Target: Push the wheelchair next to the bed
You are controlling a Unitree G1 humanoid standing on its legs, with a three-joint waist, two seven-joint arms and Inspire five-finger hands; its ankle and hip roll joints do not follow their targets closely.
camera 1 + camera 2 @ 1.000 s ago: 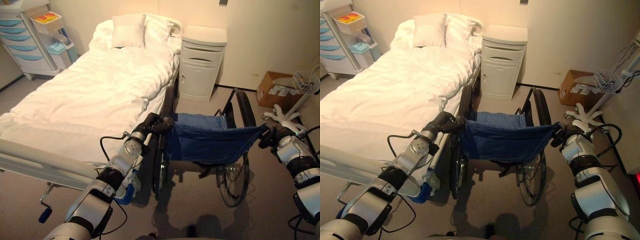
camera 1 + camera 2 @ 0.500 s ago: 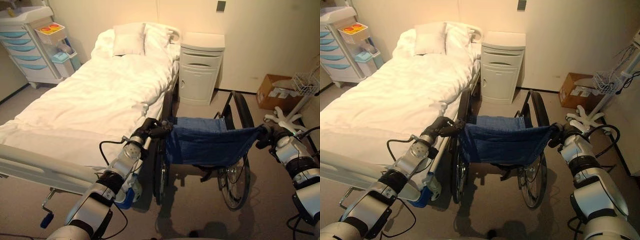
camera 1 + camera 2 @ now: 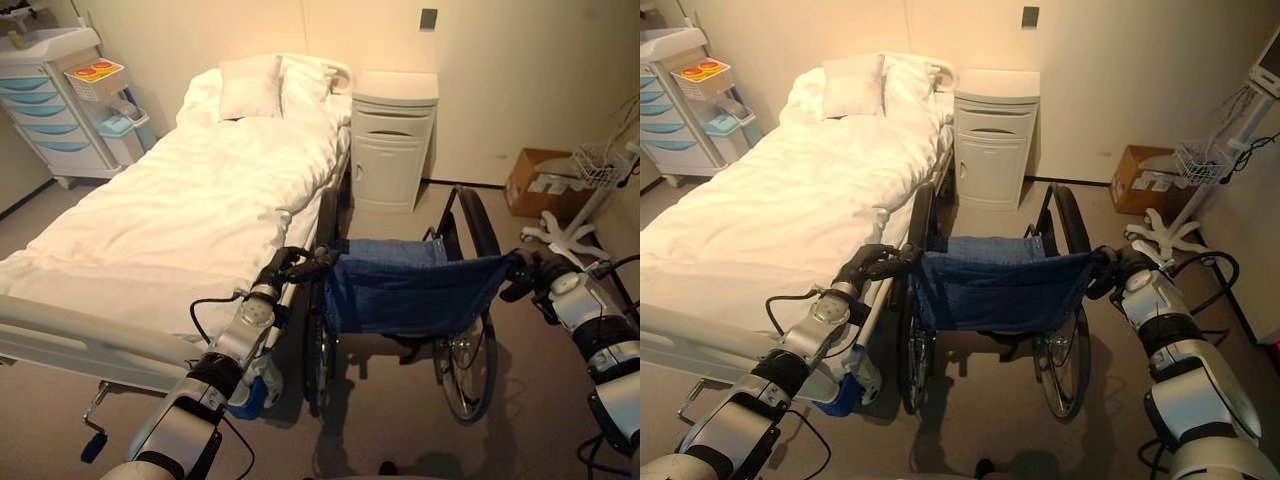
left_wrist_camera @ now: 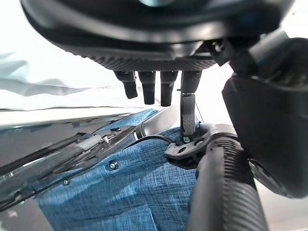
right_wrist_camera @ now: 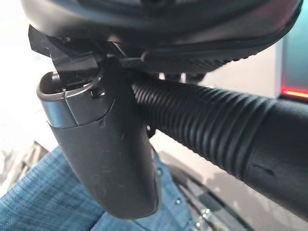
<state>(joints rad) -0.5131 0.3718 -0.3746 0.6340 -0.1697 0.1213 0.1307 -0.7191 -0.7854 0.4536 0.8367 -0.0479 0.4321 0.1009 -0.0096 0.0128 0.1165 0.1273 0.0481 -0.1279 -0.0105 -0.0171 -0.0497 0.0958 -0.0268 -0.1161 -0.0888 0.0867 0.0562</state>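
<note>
Blue-backed wheelchair stands alongside the bed, its near wheel just beside the bed frame. My left hand has its fingers open beside the left push handle; right hand is open beside the right one. I judge the push nearly done. Nightstand ahead leaves little room.

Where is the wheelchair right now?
In the left eye view the wheelchair stands right of the bed, its left wheel close beside the bed's edge, with the white bedside cabinet just beyond it.
</note>
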